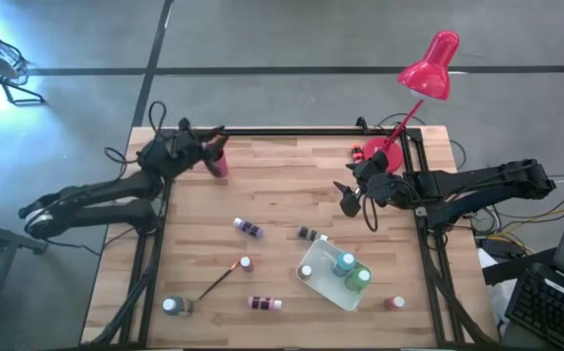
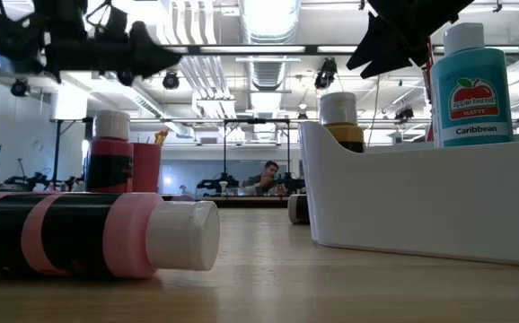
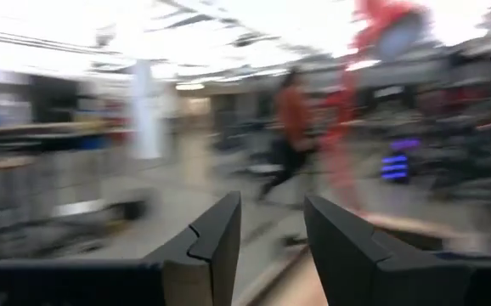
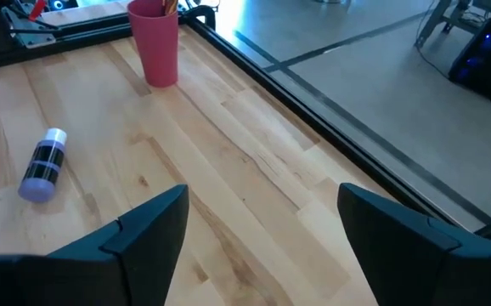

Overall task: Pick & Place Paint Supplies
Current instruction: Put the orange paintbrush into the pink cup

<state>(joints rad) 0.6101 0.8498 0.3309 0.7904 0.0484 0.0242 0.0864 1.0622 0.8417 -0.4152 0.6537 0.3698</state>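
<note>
Setting is reading as a robotics lab in a large open industrial hall. Exposed ducts and strip lights (image 2: pixel 268 22) are running overhead; a polished concrete floor (image 1: pixel 292 34) is surrounding the butcher-block table (image 1: pixel 292 175). Benches with further arm rigs are standing in the background, with a person (image 2: pixel 266 176) sitting at one.
</note>
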